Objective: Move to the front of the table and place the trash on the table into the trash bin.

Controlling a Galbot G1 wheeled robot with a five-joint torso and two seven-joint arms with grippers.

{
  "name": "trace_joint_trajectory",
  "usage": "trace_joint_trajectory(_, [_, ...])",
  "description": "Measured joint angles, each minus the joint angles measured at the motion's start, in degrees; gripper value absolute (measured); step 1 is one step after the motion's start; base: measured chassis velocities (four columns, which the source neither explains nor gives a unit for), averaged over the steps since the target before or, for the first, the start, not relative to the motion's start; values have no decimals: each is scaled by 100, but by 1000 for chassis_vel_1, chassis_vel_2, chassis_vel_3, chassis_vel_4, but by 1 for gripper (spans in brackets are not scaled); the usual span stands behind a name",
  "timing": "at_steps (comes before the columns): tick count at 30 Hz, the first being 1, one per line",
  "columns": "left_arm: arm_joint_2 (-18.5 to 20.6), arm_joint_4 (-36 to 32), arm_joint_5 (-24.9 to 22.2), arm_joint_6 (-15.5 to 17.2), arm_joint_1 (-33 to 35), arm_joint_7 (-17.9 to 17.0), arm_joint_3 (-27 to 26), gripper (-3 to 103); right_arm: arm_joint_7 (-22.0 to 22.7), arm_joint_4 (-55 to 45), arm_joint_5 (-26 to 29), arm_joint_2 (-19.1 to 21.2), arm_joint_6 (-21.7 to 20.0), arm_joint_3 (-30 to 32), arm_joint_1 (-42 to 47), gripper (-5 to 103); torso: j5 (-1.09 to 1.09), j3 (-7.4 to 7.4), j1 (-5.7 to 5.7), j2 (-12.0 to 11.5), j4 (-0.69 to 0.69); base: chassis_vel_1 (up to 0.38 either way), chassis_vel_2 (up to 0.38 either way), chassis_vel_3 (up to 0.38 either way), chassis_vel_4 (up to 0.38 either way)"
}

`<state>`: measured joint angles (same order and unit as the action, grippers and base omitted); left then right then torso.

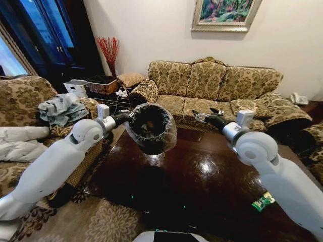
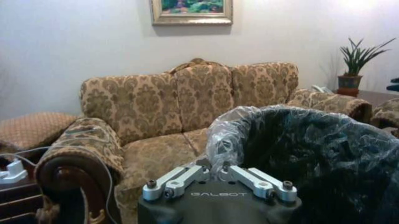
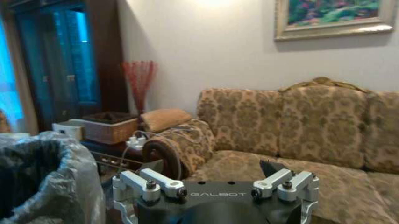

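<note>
— Crinkled clear plastic is what the left end effector point(image 1: 132, 115) bites on: its fingers are pinched shut on the liner and lip of the small round black trash bin point(image 1: 150, 127), on the rim's side nearest the floral sofa arm point(image 2: 81, 149). The bin hangs tilted, mouth towards the robot, above the far end of the dark brown glossy wooden worktop point(image 1: 202, 186).

— How will that bin handle?

— Light, I judge, and a bit floppy at the edge. The bag puffs over the rim and is slick, so a grip on film alone could creep; the hard rim under it is the part worth clamping. Something tan lies at the bottom of the bin; I cannot tell what.

— And the right end effector?

— The right end effector point(image 1: 208, 115) hovers well to the side of the bin, level with its rim, over the worktop's far edge. Its fingers stand spread apart with nothing between them.

— What trash is left out?

— A small green wrapper point(image 1: 263, 201) lies flat on the worktop, well away from the bin, near the edge beside the right forearm. It looks thin, soft and nearly weightless. On that polished surface it may skate, so I would pinch it from above across a raised crease.
</note>
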<state>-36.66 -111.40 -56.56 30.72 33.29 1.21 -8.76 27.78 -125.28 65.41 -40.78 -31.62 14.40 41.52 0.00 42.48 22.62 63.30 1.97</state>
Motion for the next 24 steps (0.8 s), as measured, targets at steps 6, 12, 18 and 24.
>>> trace_joint_trajectory(6, [-15,6,24,-2,31,-1,-28,4,43,47,-58,-37,23,43,144,100,0,-57,-48,-105,-1,-57,-57,-54,-56])
trace_joint_trajectory(12, [-65,12,-81,-102,34,-144,-22,4,43,81,-57,-55,51,109,232,100,0,-89,-71,-162,-7,-64,-71,-70,-66])
trace_joint_trajectory(18, [-41,-87,-99,-45,86,-193,-19,4,41,101,-68,-99,86,101,327,100,1,-109,-87,-195,-6,0,0,0,0])
trace_joint_trajectory(24, [0,-112,-128,-40,83,-244,-24,4,42,170,-68,-121,113,56,325,100,-1,-182,-146,-328,-8,0,0,0,0])
